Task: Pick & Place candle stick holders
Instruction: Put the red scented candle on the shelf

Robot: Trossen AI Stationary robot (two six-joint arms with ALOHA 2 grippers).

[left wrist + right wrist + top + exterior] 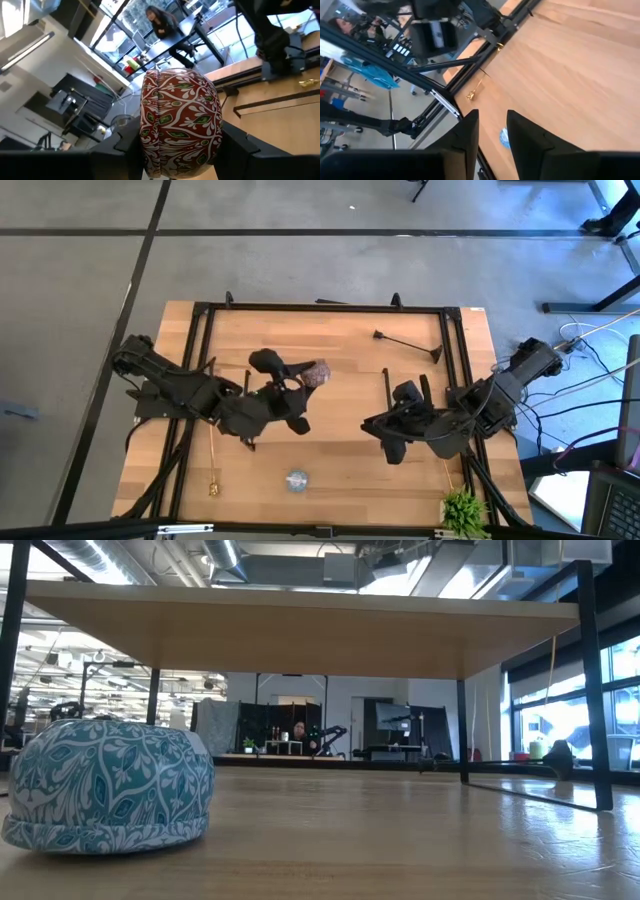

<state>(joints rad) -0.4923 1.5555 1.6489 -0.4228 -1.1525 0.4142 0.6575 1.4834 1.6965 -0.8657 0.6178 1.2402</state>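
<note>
Two grippers are at work; the left gripper (175, 150), over the wooden board's (340, 450) middle, grips a red-patterned round holder (181, 122) lifted clear; transport is judged the step in hand, handover to the right gripper next; the right gripper (492, 132) hangs near the right rail, fingers narrowly parted, empty; a blue round holder (297, 480) lies at the board's near edge.

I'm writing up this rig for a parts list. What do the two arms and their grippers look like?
Both arms are dark, nearly black, built of chunky jointed segments. The left gripper and right gripper each end in two flat, blocky black fingers with squared tips. Dark cables loop along the right arm, and pale cables trail off past its base. No markings are visible.
</note>
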